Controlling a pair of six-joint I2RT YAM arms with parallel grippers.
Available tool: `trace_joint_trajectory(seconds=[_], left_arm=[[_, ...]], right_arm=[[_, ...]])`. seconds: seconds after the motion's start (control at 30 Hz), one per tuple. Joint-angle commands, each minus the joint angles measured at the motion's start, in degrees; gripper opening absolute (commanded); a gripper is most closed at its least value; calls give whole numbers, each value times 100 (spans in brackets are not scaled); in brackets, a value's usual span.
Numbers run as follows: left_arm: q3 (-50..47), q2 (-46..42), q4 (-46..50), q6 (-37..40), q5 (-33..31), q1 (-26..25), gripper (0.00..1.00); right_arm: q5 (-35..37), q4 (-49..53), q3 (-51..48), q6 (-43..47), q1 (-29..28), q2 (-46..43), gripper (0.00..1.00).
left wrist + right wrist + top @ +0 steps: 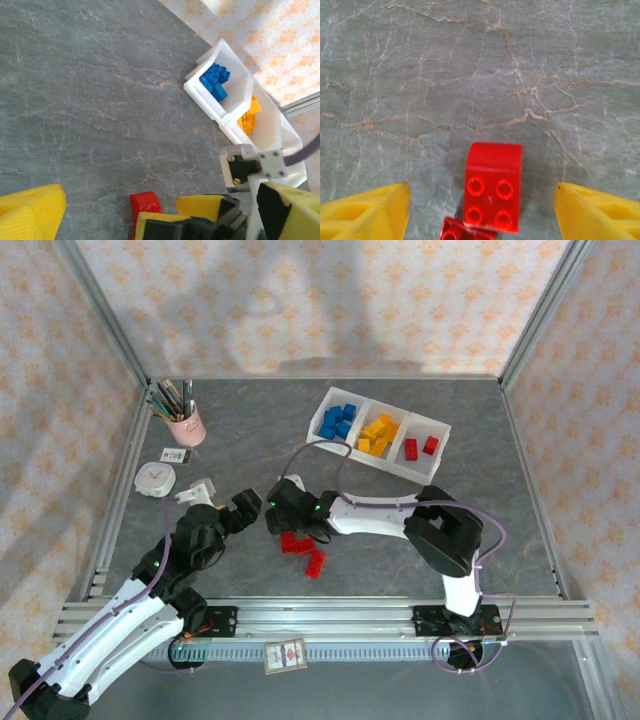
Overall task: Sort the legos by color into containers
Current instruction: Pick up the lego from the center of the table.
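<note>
The white tray (437, 428) at the back right has three compartments holding blue bricks (338, 421), yellow-orange bricks (378, 434) and two red bricks (420, 447). A few red bricks (300, 548) lie loose on the table in front. My right gripper (287, 523) hangs open over them. In the right wrist view a red four-stud brick (492, 192) sits between the yellow fingers (367, 212) without touching them, and another red brick (465, 231) touches its near corner. My left gripper (237, 510) is open just left of the right one, with nothing between its fingers (32, 210).
A pink pencil cup (184, 423), a small white clock (156, 478) and a white card (197, 490) stand at the back left. The left wrist view looks past the right gripper's yellow fingers (205, 206) and a red brick (145, 202) toward the tray (205, 97).
</note>
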State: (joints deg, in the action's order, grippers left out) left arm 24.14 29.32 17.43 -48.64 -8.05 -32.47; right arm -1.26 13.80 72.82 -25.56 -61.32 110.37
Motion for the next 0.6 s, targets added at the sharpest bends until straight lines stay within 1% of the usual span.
trace_joint_trajectory(seconds=[0.0, 0.23, 0.57], left_arm=[[5, -93, 234, -60, -245, 64, 99], [-23, -94, 202, -39, -245, 71, 99], [-24, -32, 129, -5, -249, 72, 99]], right_arm=[[338, 355, 311, -64, -5, 262, 71], [422, 500, 570, -38, -11, 630, 60], [373, 636, 664, -22, -16, 887, 48]])
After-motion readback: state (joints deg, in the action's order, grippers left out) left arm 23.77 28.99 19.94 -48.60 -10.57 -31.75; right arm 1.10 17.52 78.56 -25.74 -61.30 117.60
